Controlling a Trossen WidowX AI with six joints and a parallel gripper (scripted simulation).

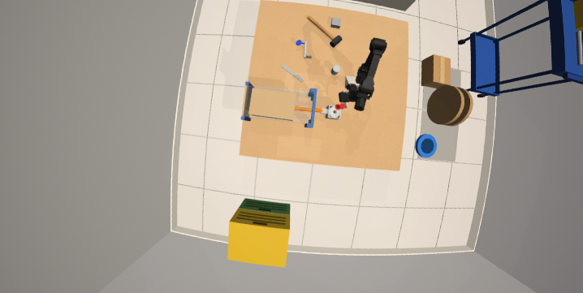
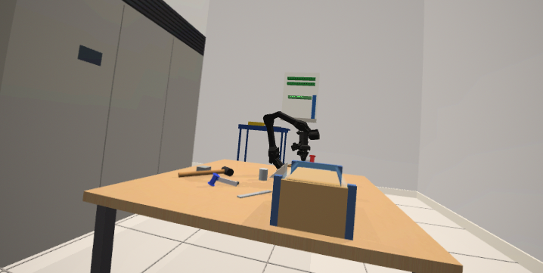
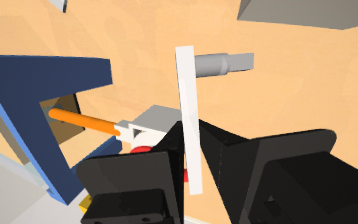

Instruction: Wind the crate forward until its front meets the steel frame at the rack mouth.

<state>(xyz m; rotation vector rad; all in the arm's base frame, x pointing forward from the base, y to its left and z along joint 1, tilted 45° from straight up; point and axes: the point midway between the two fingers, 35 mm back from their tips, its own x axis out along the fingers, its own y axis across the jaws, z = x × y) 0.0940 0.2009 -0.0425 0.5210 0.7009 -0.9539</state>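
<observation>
While its fingers are clamped on the flat white arm of the winch handle (image 3: pixel 188 115), the gripper (image 3: pixel 192 160) hangs just above the winch (image 1: pixel 333 111). Seen from the wrist, the handle's long axis runs nearly upright between the fingers, and its grey key shaft (image 3: pixel 223 63) sticks out sideways to the right from the upper end, over bare bench (image 1: pixel 366 144). Its red knob (image 1: pixel 340 105) shows beside the winch. An orange strap (image 1: pixel 308 109) runs from the winch through the blue steel frame (image 1: pixel 313 107) to the crate (image 1: pixel 270 103).
</observation>
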